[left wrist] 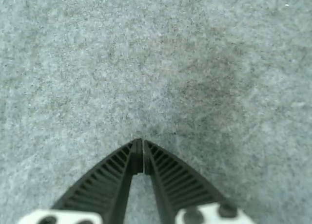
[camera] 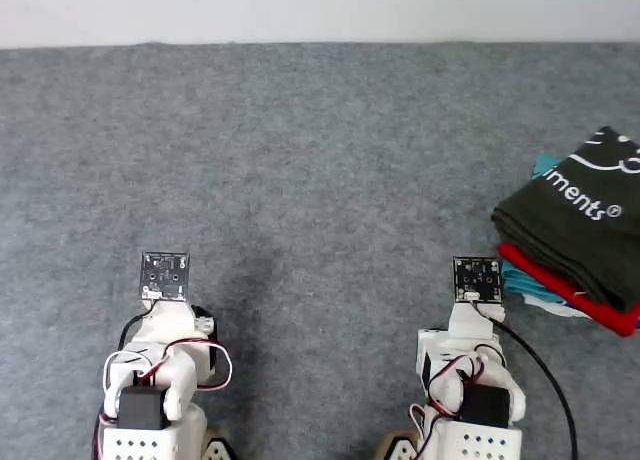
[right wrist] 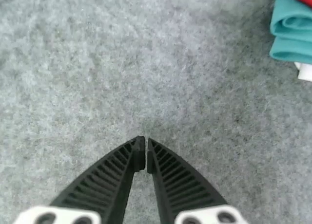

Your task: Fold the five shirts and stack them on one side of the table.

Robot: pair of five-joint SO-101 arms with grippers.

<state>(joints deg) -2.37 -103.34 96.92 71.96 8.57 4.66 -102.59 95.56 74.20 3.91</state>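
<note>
Stack of shirts [camera: 572, 250]: is lying folded at the right side of the table [camera: 320, 150], just ahead of and beside the right arm [camera: 470, 375], and is running off the edge of the high view.
Layers: a dark shirt [camera: 565, 220] with white print is sitting on top, a red shirt [camera: 565, 285] under it, a teal shirt [camera: 522, 278] below that, and a sliver of white cloth [right wrist: 305, 71] is showing at the bottom. A fifth layer cannot be made out.
Left gripper [left wrist: 143, 157]: is hanging over bare grey felt with its jaws pressed together at the tips, holding nothing.
Right gripper [right wrist: 146, 155]: is likewise hovering over felt, jaws meeting at the tips and empty, with the stack's teal and red edges near it but apart.
Progress, as judged: no loose shirt is lying on the felt, so the folding is looking finished or nearly so.
Handling, as judged: the cloth is likely behaving as soft, light and limp, giving no stiffness to push against. Layers are apt to slide over one another, and the dark top shirt is overhanging the ones beneath.
Where to take hold, as judged: a rounded fold edge is offering the firmest pinch, since it is gathering all plies of a shirt. A single free hem is risking an unfolding.
</note>
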